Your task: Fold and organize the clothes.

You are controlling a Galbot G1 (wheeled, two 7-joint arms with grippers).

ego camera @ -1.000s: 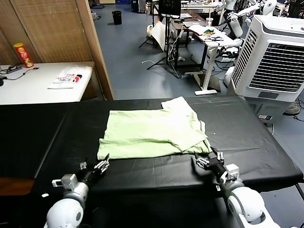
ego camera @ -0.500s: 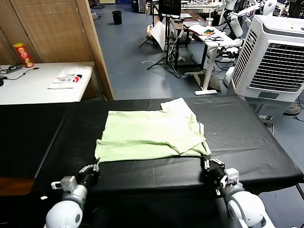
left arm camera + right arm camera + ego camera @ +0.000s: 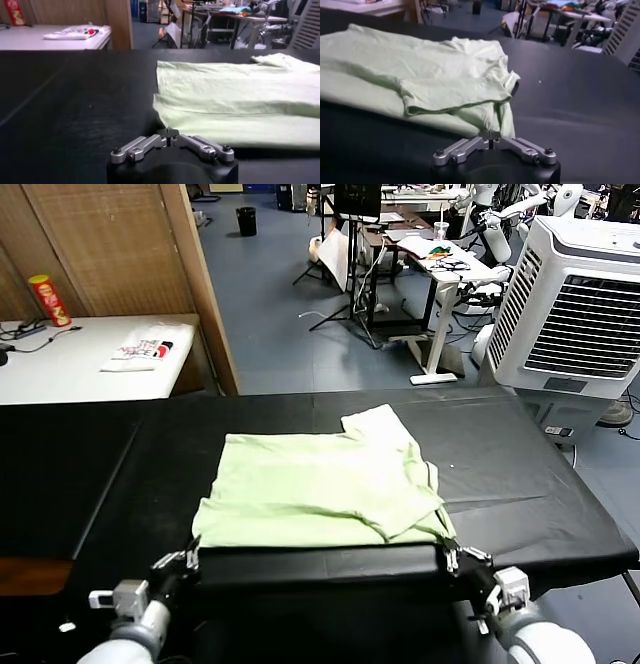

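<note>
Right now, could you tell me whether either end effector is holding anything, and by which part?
Both hold the T-shirt by its near edge: the left end effector pinches the near left corner, the right end effector the near right corner.

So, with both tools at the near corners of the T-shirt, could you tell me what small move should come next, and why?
Probably drag both corners together a little further toward the near edge of the table, then let go. The left tool and right tool are each shut on a near corner of the T-shirt, which lies flat on the black table, so a short pull can slide it along flat.
</note>
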